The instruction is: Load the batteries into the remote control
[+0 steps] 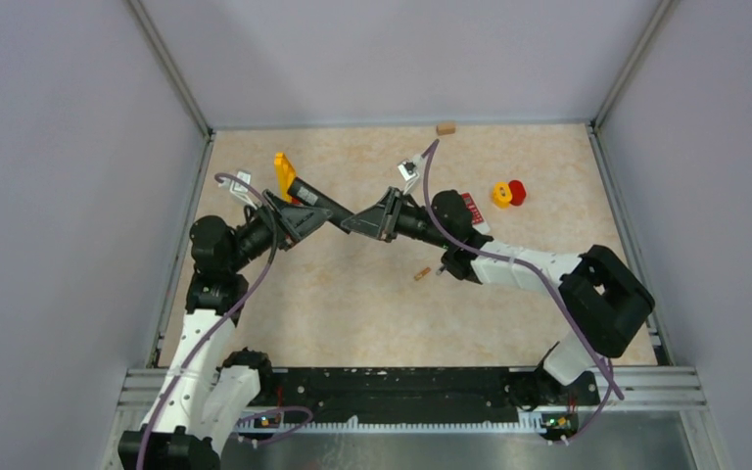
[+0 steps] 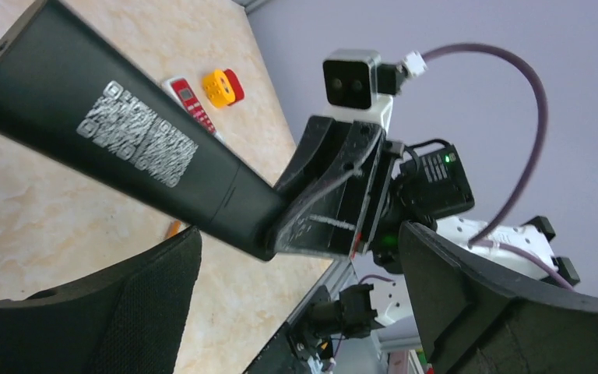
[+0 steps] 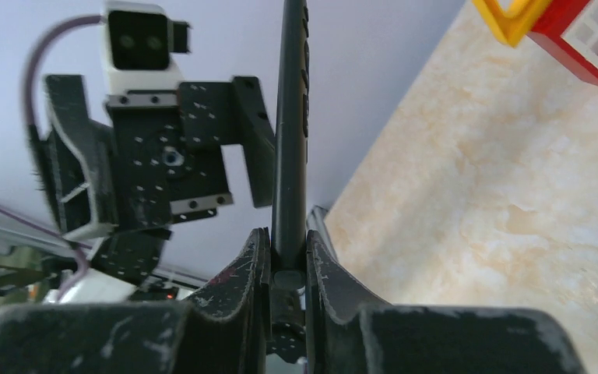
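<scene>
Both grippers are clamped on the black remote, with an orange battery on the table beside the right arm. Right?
Not quite: only the right gripper is shut on the black remote. The left gripper is open, standing wide of it, as the left wrist view shows. The orange battery does lie there.

black remote (image 2: pixel 124 148) with silver print; beige marbled table (image 1: pixel 352 313); red remote (image 2: pixel 189 101), yellow block (image 1: pixel 500 194), red block (image 1: pixel 518 192) at 2 o'clock; orange battery (image 1: pixel 422 274).
</scene>
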